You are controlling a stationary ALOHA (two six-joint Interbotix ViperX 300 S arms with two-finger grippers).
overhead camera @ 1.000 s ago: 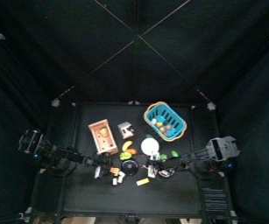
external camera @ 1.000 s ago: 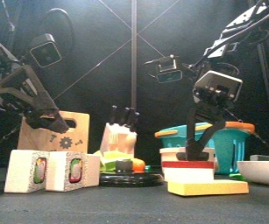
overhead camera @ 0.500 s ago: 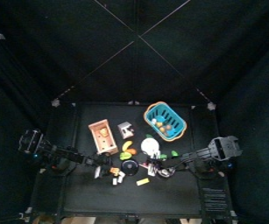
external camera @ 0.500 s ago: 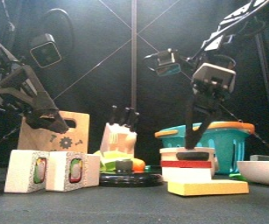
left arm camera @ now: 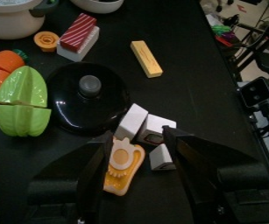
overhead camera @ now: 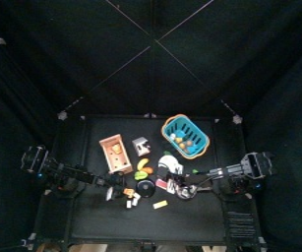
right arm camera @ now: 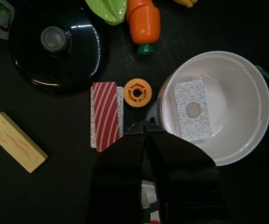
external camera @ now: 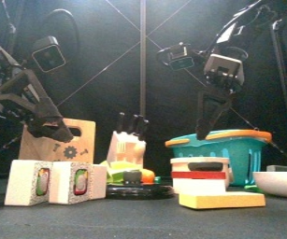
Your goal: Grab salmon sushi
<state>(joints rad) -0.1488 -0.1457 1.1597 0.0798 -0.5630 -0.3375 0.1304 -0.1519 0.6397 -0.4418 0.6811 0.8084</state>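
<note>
The salmon sushi (right arm camera: 106,114) is a red-and-white striped slab lying flat on the table between a black pan lid (right arm camera: 57,39) and a white bowl (right arm camera: 251,80). It also shows in the front view (external camera: 199,169) and the left wrist view (left arm camera: 78,35). My right gripper (right arm camera: 145,138) hangs above and beside it, jaws together and empty, and stands well above it in the front view (external camera: 206,131). My left gripper (left arm camera: 139,149) is open and raised over an egg slice (left arm camera: 123,166) and white blocks (left arm camera: 137,122).
A yellow block (external camera: 221,199) lies in front of the sushi. A carrot slice (right arm camera: 138,91) lies beside it. A teal basket (external camera: 223,149) stands behind, a wooden board (external camera: 58,142) at the left, two rolls (external camera: 52,182) at the front left.
My right gripper has risen from just over the salmon sushi and moved toward the back, empty. The sushi stays on the table. The left arm has not moved.
</note>
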